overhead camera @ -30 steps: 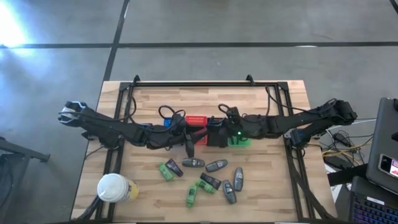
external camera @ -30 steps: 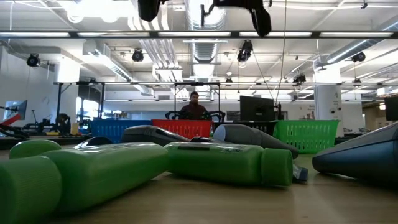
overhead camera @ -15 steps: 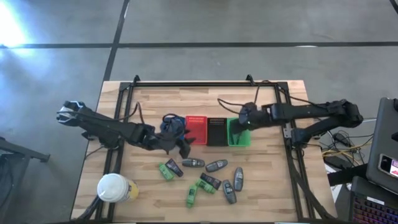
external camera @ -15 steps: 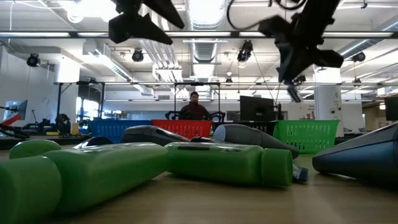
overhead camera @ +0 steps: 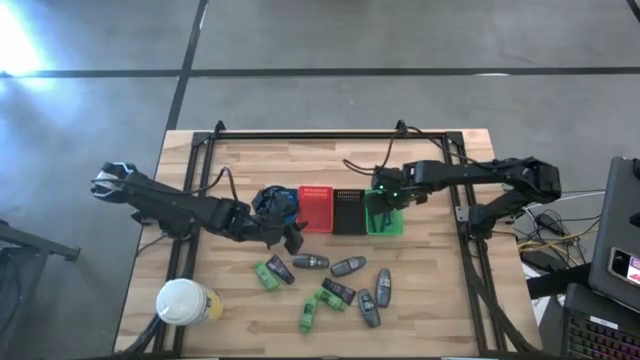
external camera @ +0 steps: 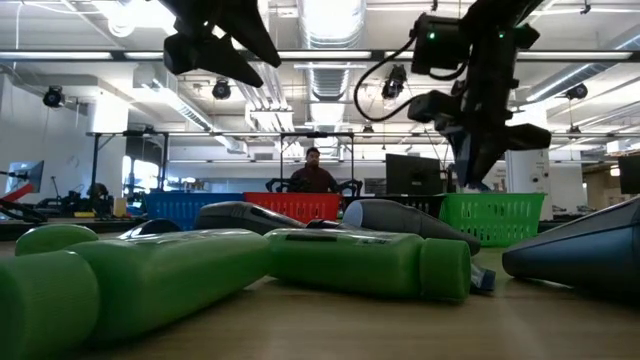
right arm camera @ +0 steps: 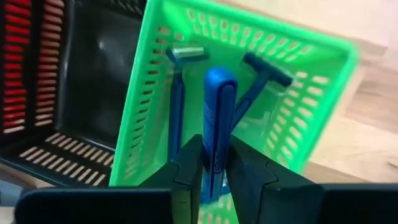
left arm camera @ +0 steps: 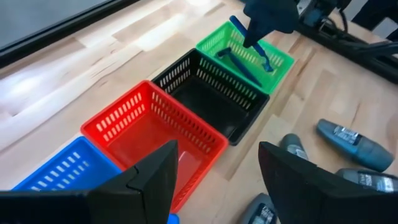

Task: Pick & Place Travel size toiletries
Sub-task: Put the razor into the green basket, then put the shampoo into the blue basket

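Since half a second earlier, the right gripper (right arm camera: 214, 163) had come down over the green basket (overhead camera: 384, 222), its jaws clamped on a blue razor (right arm camera: 214, 112) whose long axis ran straight out from the fingertips toward the basket. Two more razors (right arm camera: 176, 93) lay inside, lengthwise along the basket (both heads pointed the same way). The left gripper (overhead camera: 292, 238) hovered beside the blue basket (overhead camera: 272, 199), jaws spread and empty. Remaining toiletries (overhead camera: 333, 283) lay scattered on the worktop (overhead camera: 440, 300) near the white-lidded cup (overhead camera: 183, 302).
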You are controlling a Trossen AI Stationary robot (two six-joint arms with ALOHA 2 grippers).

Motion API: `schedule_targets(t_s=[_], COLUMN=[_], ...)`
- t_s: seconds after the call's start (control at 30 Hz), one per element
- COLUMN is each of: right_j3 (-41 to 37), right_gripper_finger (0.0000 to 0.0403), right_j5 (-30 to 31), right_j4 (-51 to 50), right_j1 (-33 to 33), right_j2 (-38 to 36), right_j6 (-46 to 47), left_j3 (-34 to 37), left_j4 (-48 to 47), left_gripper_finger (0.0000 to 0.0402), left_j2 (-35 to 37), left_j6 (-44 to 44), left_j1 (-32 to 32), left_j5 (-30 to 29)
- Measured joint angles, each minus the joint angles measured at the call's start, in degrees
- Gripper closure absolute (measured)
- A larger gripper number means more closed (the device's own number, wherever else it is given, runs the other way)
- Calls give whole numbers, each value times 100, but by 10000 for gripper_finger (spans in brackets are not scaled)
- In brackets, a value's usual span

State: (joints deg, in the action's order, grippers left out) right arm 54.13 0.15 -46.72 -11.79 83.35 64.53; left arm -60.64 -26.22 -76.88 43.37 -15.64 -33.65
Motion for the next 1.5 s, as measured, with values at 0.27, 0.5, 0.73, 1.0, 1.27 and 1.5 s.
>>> schedule_targets(t_s=[0.27,0.5,0.73,1.0,1.27,1.5], right_j3=[-2,-4,-4,-4,-20,-26], right_gripper_finger=[307,257,214,187,164,144], right_j5=[-79,90,463,606,743,756], right_j4=[68,151,233,208,206,214], right_j1=[0,114,516,936,1082,1082], right_j2=[276,54,-412,-696,-669,-673], right_j6=[-2,-146,-204,-326,-330,-476], left_j3=[0,0,2,2,4,4], left_j4=[-52,-452,-1427,-2609,-2534,-2475], left_gripper_finger=[175,175,175,175,175,175], left_j2=[0,0,0,0,-2,-2], left_j6=[-1,-123,-83,-189,-105,182], left_j1=[-8,-98,-318,-712,-940,-940], left_j5=[0,267,1023,1991,2081,2081])
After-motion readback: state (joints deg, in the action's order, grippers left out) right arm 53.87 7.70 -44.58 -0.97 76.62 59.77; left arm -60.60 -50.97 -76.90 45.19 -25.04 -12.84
